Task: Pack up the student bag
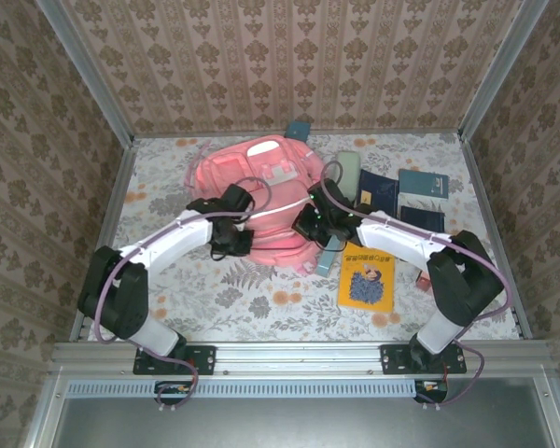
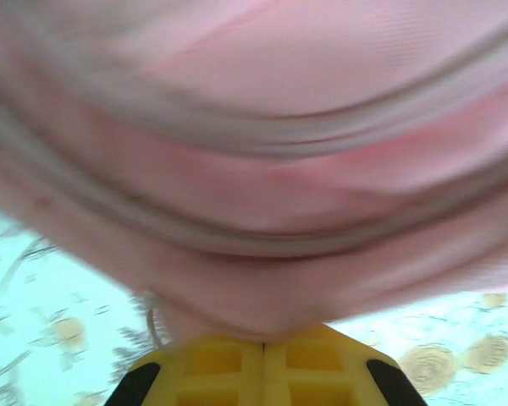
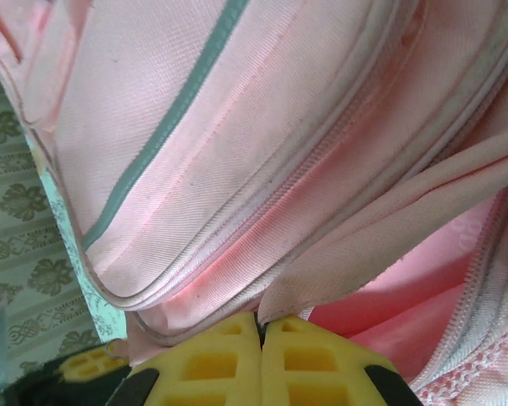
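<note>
- Nearest to us a yellow book (image 1: 366, 283) lies flat on the flowered surface (image 1: 215, 299), a little to the right of the bag's near corner and not touching it.
- The left tool (image 1: 231, 241) sits at the near left edge of the student bag (image 1: 261, 187). In its wrist view the yellow fingers (image 2: 212, 364) press together and pink cloth bunches right down to their tips. We judge it clenched on a fold of the bag, though that view is blurred.
- The right tool (image 1: 310, 224) is at the bag's near right edge. Its fingers (image 3: 313, 355) are closed and pinch a fold of pink cloth beside a zip (image 3: 322, 161). Brighter pink shows next to the fold, so a compartment looks open there.
- The bag lies flat in the middle of the surface, reaching toward the far wall, with its front up.
- We expect it to handle as soft, floppy and fairly light. Pulled cloth will stretch and sag rather than lift the whole bag, and a thin pinch may slip.
- The firmest hold is on the stitched edge along the zip, one tool on each side, to spread the mouth.
- Further right lie dark blue books (image 1: 378, 191) and a pale pouch (image 1: 347, 170).
- A teal thing (image 1: 299, 129) rests at the far edge.
</note>
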